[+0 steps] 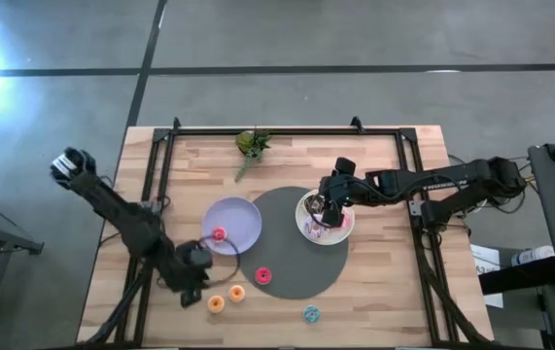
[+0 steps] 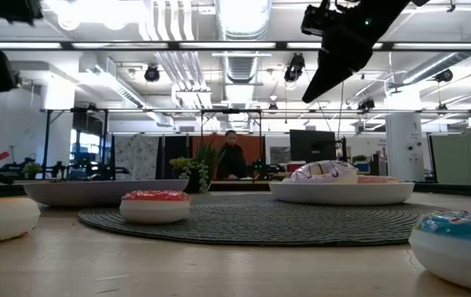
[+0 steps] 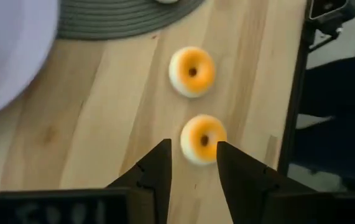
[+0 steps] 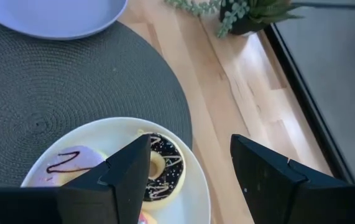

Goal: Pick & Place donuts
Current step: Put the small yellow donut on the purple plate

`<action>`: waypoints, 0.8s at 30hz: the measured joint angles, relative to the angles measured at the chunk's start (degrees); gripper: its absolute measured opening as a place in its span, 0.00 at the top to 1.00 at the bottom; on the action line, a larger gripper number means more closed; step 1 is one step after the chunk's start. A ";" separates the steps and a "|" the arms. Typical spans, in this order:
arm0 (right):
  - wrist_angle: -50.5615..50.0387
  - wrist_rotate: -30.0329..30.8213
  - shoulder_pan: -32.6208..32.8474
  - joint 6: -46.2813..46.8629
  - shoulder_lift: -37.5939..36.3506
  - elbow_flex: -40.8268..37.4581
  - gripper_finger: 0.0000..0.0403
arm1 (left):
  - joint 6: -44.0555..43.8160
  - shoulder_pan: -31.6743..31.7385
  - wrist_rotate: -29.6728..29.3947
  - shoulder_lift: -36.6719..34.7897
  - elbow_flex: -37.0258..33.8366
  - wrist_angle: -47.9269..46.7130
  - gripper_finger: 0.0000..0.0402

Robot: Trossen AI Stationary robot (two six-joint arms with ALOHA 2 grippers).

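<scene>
Your left claw (image 3: 193, 163) hangs low over the tabletop (image 1: 374, 292) at the lower left of the high view, its fingers (image 3: 155, 171) parted and holding nothing. In the left wrist view one orange donut (image 3: 203, 138) lies just past the fingertips, slightly off toward one finger, and a second orange donut (image 3: 192, 71) lies just beyond it. Before you close, shift so the near ring sits squarely in the gap; as it stands, one finger would likely land on its frosting and push it aside. Come straight down and pinch across the ring's outside. The two rings lie close, so keep the far finger out of the second.

The lavender plate (image 1: 248, 228) is just up and to the right of that claw in the high view and already carries a red donut (image 1: 219, 233); I judge that the likely drop spot. A pink donut (image 1: 262, 277) lies on the grey mat (image 1: 287, 209), and a teal donut (image 1: 311, 313) near the lower edge.

Your right claw (image 4: 189, 171) hovers released over the white plate (image 1: 303, 206), where a chocolate-sprinkled donut (image 4: 161, 167) and a pink-frosted donut (image 4: 71, 163) lie.
</scene>
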 joint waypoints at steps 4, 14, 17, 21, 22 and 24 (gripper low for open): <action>0.08 0.05 -0.01 -0.93 -0.02 -0.47 0.47 | 2.55 -2.13 -2.07 9.16 5.19 0.70 0.76; -1.32 -0.32 -0.35 -1.96 -0.05 -0.47 0.47 | 2.64 -5.44 -2.04 24.33 16.96 -2.25 0.77; -1.49 -0.39 -0.37 -2.50 -0.05 -0.47 0.47 | 2.37 -7.15 -5.22 26.89 20.13 -4.07 0.77; -1.51 -0.41 -0.37 -3.31 -0.05 -0.77 0.47 | -1.79 -7.89 -7.06 30.74 23.15 -10.62 0.77; -1.48 -0.41 -0.37 -3.38 -0.05 -0.85 0.47 | -3.93 -7.89 -7.03 31.57 23.50 -12.96 0.77; -1.45 -0.41 -0.37 -3.37 -0.05 -1.15 0.47 | -7.45 -7.85 -6.96 32.69 24.12 -14.33 0.77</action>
